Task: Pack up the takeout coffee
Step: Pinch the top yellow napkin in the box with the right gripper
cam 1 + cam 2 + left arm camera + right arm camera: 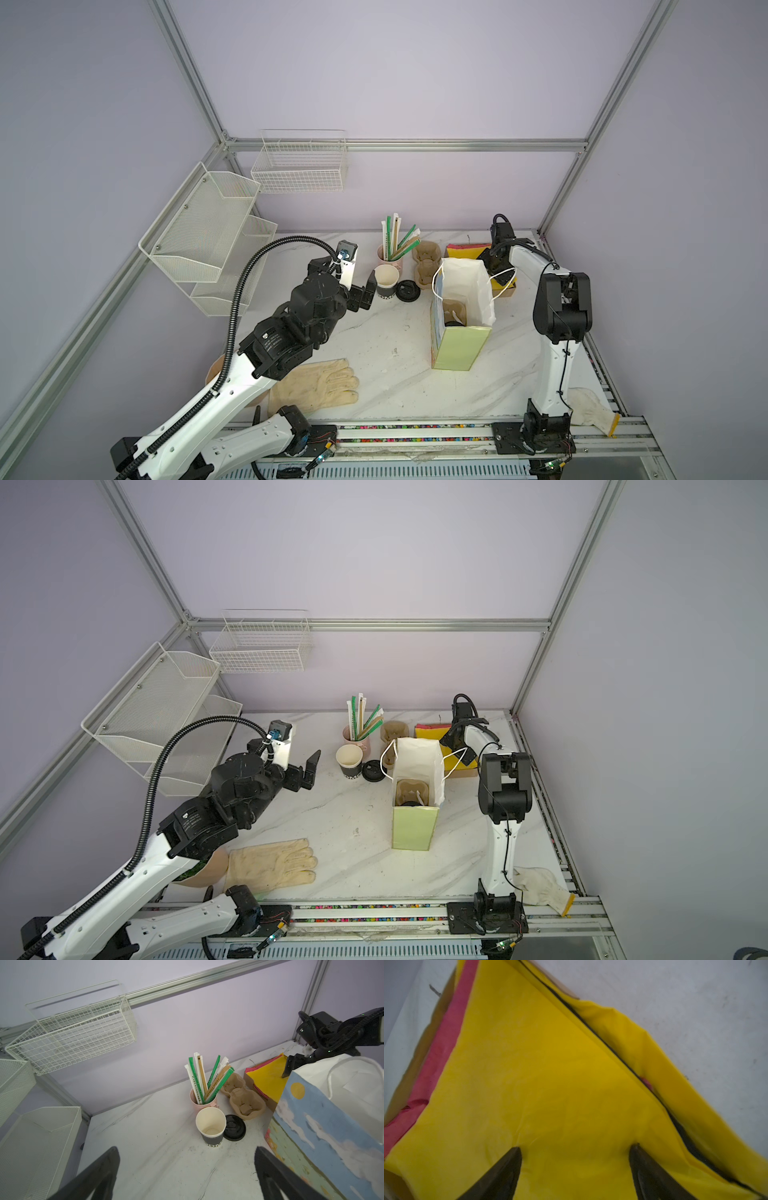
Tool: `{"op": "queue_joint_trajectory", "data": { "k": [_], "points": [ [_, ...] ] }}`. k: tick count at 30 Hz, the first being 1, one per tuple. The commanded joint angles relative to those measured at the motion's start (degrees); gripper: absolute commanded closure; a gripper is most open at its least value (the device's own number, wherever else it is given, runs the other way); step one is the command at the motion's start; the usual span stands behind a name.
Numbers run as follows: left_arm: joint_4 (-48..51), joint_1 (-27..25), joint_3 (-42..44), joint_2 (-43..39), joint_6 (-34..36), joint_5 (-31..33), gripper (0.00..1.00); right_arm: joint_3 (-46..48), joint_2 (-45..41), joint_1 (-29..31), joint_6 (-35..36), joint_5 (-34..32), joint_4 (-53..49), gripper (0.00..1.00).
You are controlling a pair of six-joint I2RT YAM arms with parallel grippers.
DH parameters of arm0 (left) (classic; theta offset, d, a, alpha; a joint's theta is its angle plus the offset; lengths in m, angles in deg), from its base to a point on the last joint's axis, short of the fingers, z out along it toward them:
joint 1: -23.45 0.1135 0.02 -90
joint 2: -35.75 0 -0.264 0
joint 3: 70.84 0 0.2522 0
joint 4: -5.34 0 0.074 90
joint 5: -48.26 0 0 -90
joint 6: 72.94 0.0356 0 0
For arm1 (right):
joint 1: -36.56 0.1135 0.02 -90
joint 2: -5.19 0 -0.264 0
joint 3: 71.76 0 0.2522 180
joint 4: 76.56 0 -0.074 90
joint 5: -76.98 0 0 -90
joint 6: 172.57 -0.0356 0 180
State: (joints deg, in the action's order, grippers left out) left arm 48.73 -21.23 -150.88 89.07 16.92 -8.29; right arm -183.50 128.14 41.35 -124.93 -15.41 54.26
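Right wrist view: right hand [576, 1147], jaws apart, tips dimpling the top yellow napkin [550, 1064], likely to pinch one up. In a top view, takeout coffee [452, 321] sits inside the paper bag [457, 353], centre-right, only its lid showing. Left hand [187, 1149] wide open, empty.

I record white link shells and black joint housings on both arms. The left arm [232, 384] carries a black corrugated conduit [237, 297] and a white-lettered motor label [269, 338]. The right arm [552, 374] runs a thin black cable [564, 370]. The left gripper [187, 1148] has black tapered fingers [104, 1167].
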Motion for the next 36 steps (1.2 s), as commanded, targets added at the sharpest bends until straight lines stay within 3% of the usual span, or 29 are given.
{"op": "queue_joint_trajectory", "data": {
  "k": [1, 9, 16, 23, 36],
  "points": [
    [-4.6, 0.4, 6.8, -2.3, 1.8, 6.4, 0.0, -1.7, 2.5, 0.8, 0.5, -0.5, -0.5, 0.24],
    [-6.6, 0.4, 14.4, -4.8, 0.4, 8.3, 0.0, 0.8, 1.4, 0.8, 1.6, 2.1, 2.8, 0.55],
    [-6.6, 0.5, 15.4, -3.7, -0.1, 7.8, 0.0, 2.3, 0.6, 0.8, 2.1, 4.4, 4.4, 0.71],
    [-6.8, 0.5, 15.8, -3.2, -0.1, 7.6, 0.0, 3.7, -2.2, 0.8, 2.1, 3.9, 4.9, 0.76],
    [-6.4, 0.5, 15.9, -2.4, 0.0, 6.8, 0.0, 4.1, -3.2, 0.9, 1.6, 5.2, 5.8, 0.73]
  ]
}}
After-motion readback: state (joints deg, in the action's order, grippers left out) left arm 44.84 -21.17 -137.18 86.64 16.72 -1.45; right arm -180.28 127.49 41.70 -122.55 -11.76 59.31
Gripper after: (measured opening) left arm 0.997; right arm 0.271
